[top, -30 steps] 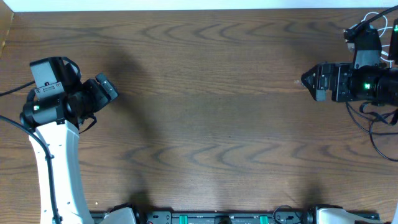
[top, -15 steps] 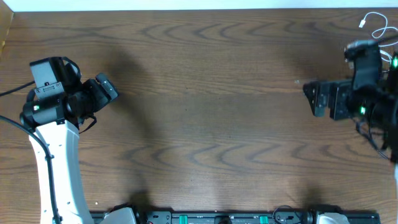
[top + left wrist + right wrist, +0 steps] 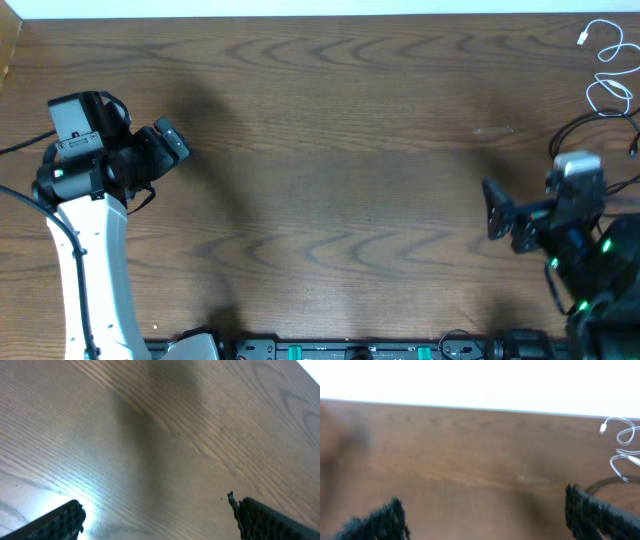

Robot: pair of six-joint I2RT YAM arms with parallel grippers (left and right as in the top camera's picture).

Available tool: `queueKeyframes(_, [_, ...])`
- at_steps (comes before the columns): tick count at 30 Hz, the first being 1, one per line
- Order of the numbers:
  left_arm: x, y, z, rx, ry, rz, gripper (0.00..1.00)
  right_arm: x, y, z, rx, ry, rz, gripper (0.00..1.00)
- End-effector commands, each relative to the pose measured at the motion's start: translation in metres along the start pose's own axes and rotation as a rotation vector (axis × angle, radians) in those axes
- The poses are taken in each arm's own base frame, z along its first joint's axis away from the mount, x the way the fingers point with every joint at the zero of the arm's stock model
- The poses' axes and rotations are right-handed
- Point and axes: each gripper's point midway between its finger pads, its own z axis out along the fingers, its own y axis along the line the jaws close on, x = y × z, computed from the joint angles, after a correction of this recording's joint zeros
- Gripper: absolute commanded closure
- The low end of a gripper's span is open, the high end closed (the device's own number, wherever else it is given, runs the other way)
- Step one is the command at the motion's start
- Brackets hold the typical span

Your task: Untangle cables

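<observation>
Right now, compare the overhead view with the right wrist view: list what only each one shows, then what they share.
Only overhead: the left arm with its left fingers over bare wood on the left side, and the right arm's body near the table's right edge.
Only right wrist: a look out between the right fingers, which are spread wide with nothing between them.
Both: the white cable lying looped near the far right corner, untouched, with its plug end free, and the wooden table.
</observation>
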Motion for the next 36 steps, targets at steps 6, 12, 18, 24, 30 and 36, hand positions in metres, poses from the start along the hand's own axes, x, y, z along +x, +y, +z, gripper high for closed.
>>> queueKeyframes(6, [-0.001,-0.003,-0.002,0.01,-0.001,0.019,0.02,0.053,0.002,0.011,0.001,-0.168,-0.033,0.01])
queueKeyframes(12, [-0.001,-0.003,-0.002,0.01,-0.001,0.019,0.02,0.082,0.0,0.026,0.001,-0.26,-0.03,0.01])
queueKeyframes(18, [-0.001,-0.003,-0.002,0.01,-0.001,0.019,0.02,0.102,-0.002,0.037,-0.002,-0.327,-0.019,0.01])
queueKeyframes(24, [-0.001,-0.003,-0.002,0.01,-0.001,0.019,0.02,0.117,-0.003,0.046,-0.001,-0.321,-0.02,0.01])
queueKeyframes(30, [-0.001,-0.003,-0.002,0.01,-0.002,0.019,0.02,0.122,-0.003,0.048,-0.002,-0.298,-0.017,0.01])
queueKeyframes(36, [-0.001,-0.003,-0.002,0.01,-0.001,0.019,0.02,0.122,-0.003,0.048,-0.003,-0.298,-0.013,0.01])
